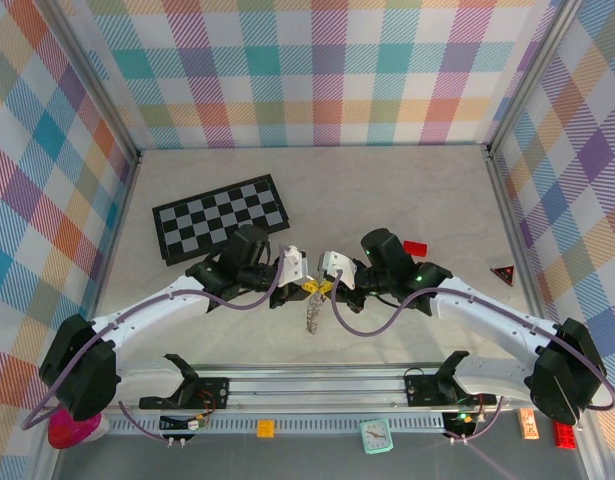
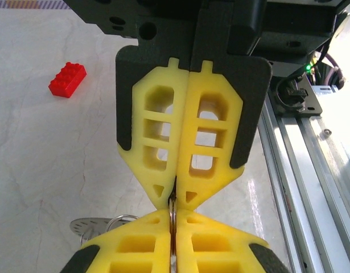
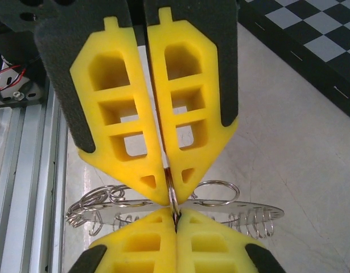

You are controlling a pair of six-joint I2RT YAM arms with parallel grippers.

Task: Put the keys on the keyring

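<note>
From overhead I find the left hand (image 1: pixel 307 287) and the right hand (image 1: pixel 327 287) meeting tip to tip above the tabletop (image 1: pixel 407 190), near its middle. The keyring (image 1: pixel 313 315) shows there as a narrow silvery strip running from the meeting point toward the arm bases. Its detail is too small to read.

The right wrist view supplies that detail. Both pairs of yellow fingers (image 3: pixel 135 239) are pressed together, and a thin wire loop of the keyring is pinched in the seam of each pair. Both hands are therefore clamped on it. The wavy, coiled rim extends to either side of the pinch, seen edge-on.

The left wrist view confirms the double pinch. It also shows a flat metal piece (image 2: pixel 92 226) at lower left; I cannot tell whether this is a key or part of the keyring.

The red brick (image 2: pixel 67 79) lies on the tabletop beyond the right hand, well apart from the pinch. The chessboard (image 1: pixel 222 218) lies behind the left arm, and its corner also appears in the right wrist view.
</note>
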